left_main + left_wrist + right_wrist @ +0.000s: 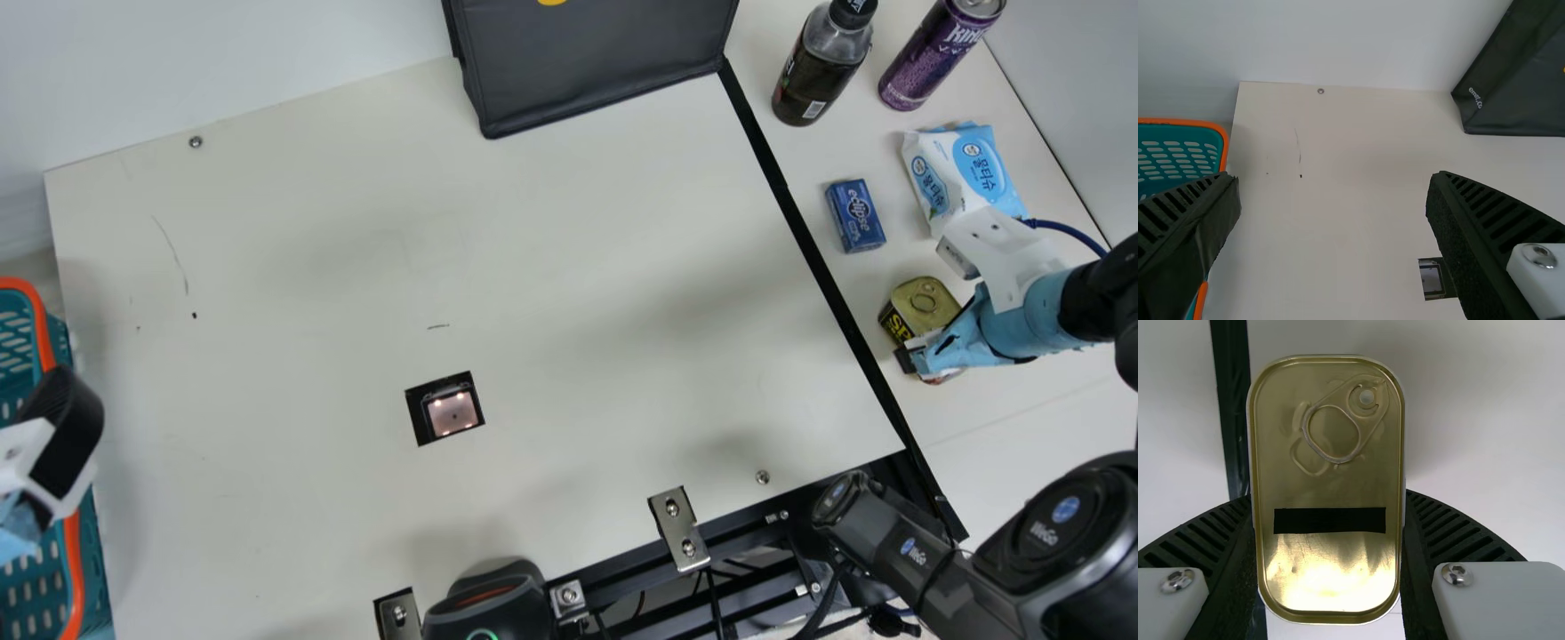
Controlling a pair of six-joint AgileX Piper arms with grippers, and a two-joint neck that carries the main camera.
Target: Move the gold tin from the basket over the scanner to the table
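Clamping the gold tin (923, 300) by its 2 long sides, the right gripper (930, 347) is at the right part of the table (987, 418), beyond the black strip (805, 240). In the right wrist view, 1 ribbed finger lies along each side of the tin, whose lid faces the camera with its pull ring and 1 black band. Whether the tin's base touches the tabletop cannot be told. The black strip runs near the tin, apart from it, with a narrow margin between. On the tin's far side, a gap separates it from the small blue box (855, 215); the wipes packet (965, 173) lies close to the arm's white bracket (1005, 253), leaving less room there. The bottle (822, 67) and purple can (938, 53) stand farther off.

The left gripper (62, 431) is at the teal basket's (40, 324) orange-rimmed edge, its 2 fingers wide apart with nothing between them. The white board (578, 249) spans from basket to strip, with the scanner window (452, 413) set in it and the dark bag (596, 62) at its far edge.
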